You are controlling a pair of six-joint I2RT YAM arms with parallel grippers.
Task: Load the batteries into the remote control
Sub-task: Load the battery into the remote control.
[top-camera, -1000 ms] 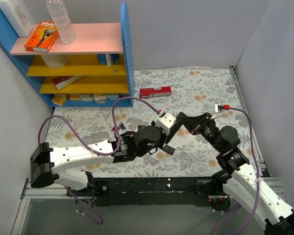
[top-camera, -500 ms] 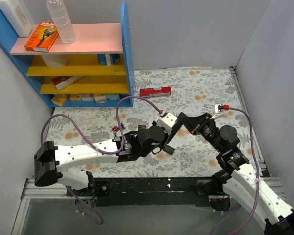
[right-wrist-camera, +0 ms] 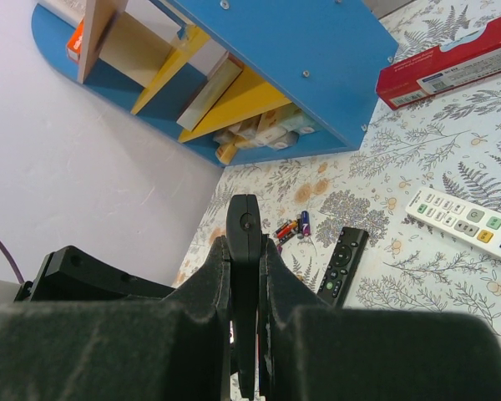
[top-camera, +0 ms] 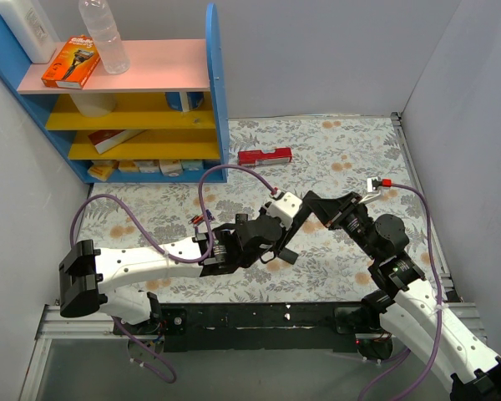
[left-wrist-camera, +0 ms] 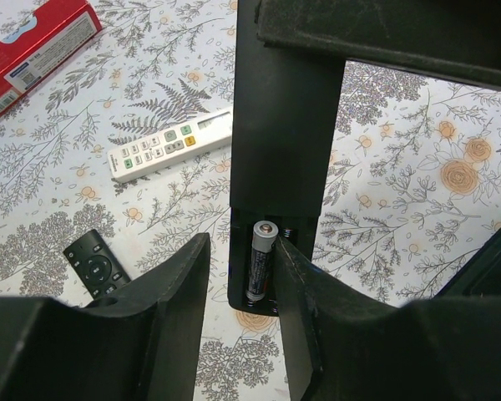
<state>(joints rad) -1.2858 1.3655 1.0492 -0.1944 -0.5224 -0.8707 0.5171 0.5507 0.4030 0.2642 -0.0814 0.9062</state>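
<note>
My right gripper is shut on the remote control, a matte black bar held edge-on and tilted above the table. In the left wrist view the remote control hangs with its back open, and one battery lies in the left slot of the compartment. My left gripper stands open around that lower end; its right finger is against the compartment's edge and nothing is held. Several loose batteries with red and blue casings lie on the cloth, and these batteries sit just behind the left arm.
A slim black remote and a white remote lie on the flowered cloth under the arms. A red box lies further back. The blue shelf unit fills the back left corner. Walls close in left and right.
My left arm has shifted a little to the right, and its jaws have come apart from the battery, which stays in the compartment. The right arm has held still.
</note>
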